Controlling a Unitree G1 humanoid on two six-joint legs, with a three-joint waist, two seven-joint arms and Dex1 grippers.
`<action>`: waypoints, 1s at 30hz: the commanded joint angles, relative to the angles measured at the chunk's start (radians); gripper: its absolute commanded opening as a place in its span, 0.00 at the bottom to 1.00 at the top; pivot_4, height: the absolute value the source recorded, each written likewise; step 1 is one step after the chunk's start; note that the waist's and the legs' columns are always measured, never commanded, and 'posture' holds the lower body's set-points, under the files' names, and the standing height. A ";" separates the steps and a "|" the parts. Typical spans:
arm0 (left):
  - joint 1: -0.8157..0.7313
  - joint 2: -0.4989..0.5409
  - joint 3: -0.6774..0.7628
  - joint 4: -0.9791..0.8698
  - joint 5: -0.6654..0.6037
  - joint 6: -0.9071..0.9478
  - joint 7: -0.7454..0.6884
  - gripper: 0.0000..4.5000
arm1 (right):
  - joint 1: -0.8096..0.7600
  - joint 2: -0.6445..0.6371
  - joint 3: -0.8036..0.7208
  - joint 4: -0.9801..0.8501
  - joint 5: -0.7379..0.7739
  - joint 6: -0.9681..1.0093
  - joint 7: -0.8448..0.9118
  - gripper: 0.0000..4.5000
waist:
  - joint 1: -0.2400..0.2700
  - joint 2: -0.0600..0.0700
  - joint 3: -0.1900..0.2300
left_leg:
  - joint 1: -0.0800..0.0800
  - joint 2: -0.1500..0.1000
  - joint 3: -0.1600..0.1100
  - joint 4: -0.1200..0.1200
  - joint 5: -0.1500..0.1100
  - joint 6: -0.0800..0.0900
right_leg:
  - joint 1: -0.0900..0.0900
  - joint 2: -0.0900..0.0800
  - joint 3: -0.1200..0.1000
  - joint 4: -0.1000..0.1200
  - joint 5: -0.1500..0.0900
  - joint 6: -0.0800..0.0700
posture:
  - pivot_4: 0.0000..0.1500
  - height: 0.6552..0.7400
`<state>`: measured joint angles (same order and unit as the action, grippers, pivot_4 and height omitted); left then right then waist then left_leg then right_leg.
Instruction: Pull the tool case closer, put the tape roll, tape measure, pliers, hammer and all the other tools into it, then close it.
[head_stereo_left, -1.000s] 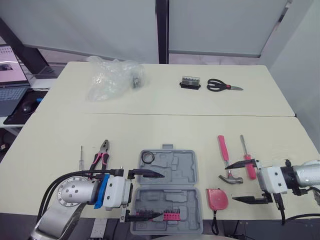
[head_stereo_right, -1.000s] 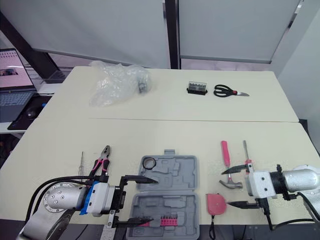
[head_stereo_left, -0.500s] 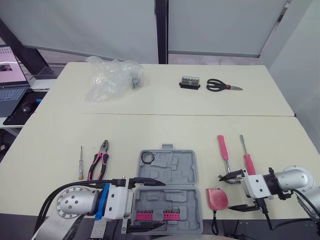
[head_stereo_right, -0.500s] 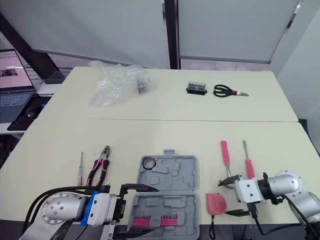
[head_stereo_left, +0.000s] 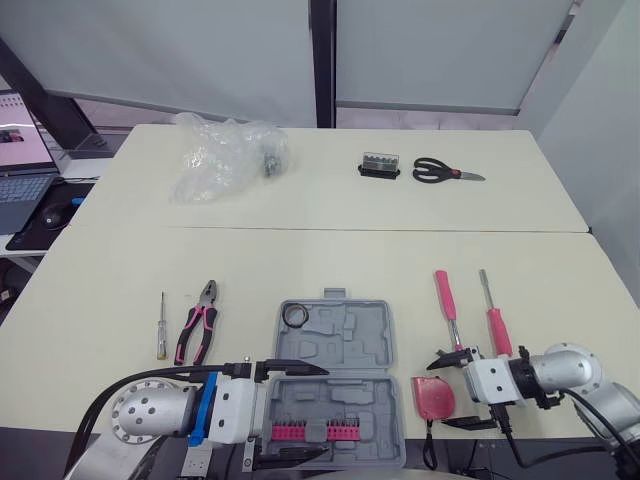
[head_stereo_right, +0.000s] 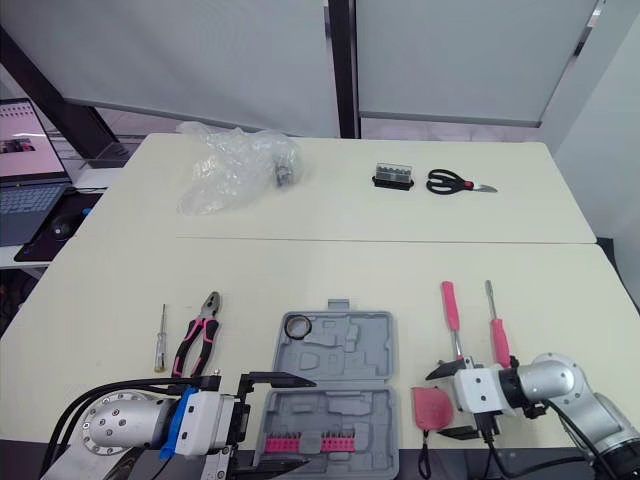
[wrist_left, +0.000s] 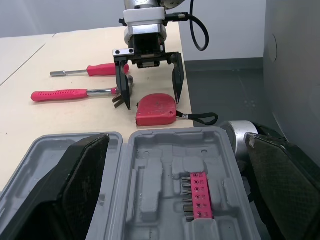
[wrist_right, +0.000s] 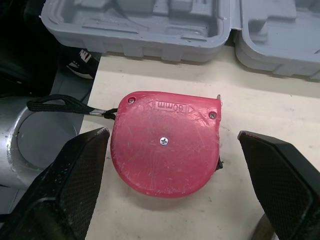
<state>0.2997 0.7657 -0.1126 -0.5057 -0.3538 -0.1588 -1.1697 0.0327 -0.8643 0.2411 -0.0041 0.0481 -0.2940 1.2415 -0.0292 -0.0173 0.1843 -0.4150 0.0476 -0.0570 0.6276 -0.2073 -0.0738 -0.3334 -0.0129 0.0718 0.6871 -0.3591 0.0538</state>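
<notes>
As the open right end effector (wrist_left: 150, 97) straddled the tape measure (wrist_right: 165, 145), its hard shell looked slick, best pinched edge to edge.

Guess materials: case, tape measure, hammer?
Case: looks like moulded grey plastic, matte, with formed tool recesses.
Tape measure: red plastic shell, slightly glossy and scuffed, with metal screws; the black strap looks woven.
Hammer: ribbed pink grip, probably rubber or plastic; shiny metal shaft.

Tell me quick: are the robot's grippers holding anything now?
Left gripper: open, jaws flanking the grey plastic tool case, holding nothing.
Right gripper: open, jaws flanking the red tape measure, not gripping it.
</notes>
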 joint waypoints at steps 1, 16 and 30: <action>0.003 0.015 0.012 -0.022 -0.006 -0.016 -0.002 1.00 | 0.013 -0.005 0.002 -0.007 -0.008 -0.009 -0.009 0.98 | 0.000 0.000 0.000 | 0.000 0.000 0.000 0.000 0.000 0.000 | 0.000 0.000 0.000 0.000 0.000 0.000 | 1.00 1.00; -0.012 0.019 0.007 -0.010 -0.007 -0.019 0.000 1.00 | 0.020 0.009 0.017 -0.010 -0.025 0.018 -0.044 0.84 | 0.000 0.000 0.000 | 0.000 0.000 0.000 0.000 0.000 0.000 | 0.000 0.000 0.000 0.000 0.000 0.000 | 1.00 1.00; -0.013 0.039 0.116 0.023 -0.095 0.084 0.035 1.00 | -0.083 -0.114 -0.074 -0.272 0.029 0.347 -0.029 0.69 | -0.004 0.001 0.000 | 0.000 0.000 0.000 0.000 0.000 0.000 | 0.000 0.000 0.000 0.001 0.000 0.000 | 1.00 1.00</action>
<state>0.2969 0.7923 -0.0345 -0.4821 -0.4221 -0.0973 -1.1473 -0.0091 -0.9504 0.2060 -0.1829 0.0519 -0.0379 1.1916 -0.0328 -0.0165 0.1843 -0.4146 0.0477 -0.0570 0.6278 -0.2072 -0.0738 -0.3340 -0.0128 0.0720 0.6890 -0.3591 0.0539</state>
